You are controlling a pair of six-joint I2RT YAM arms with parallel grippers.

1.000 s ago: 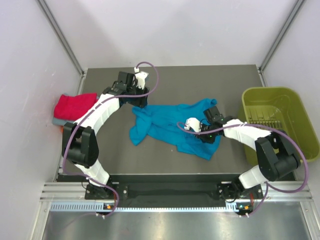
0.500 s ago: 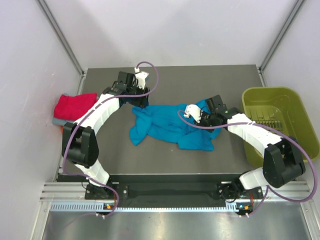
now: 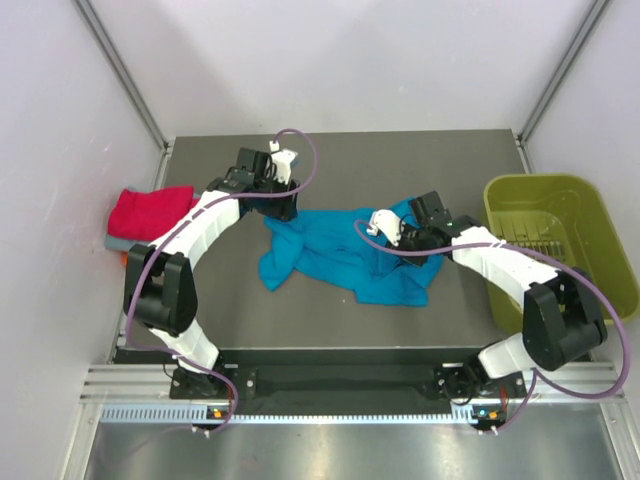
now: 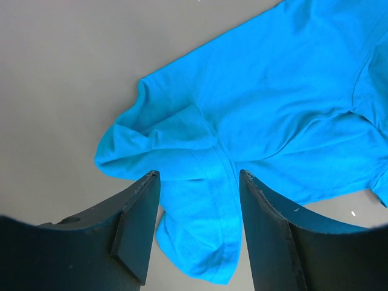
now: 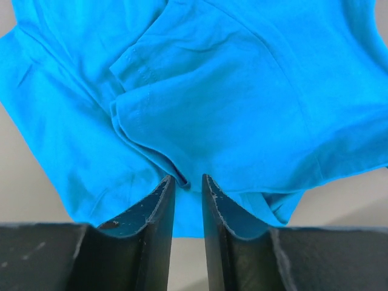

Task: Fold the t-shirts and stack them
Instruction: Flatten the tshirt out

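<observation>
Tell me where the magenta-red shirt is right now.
Top view: the magenta-red shirt lies on a grey shirt at the table's left edge, just left of the left arm.

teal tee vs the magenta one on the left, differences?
The teal t-shirt lies crumpled and spread out; the magenta t-shirt is folded compact. The teal t-shirt sits alone at the middle of the table; the magenta t-shirt tops a small stack at its left edge. Both are plain cloth.
</observation>
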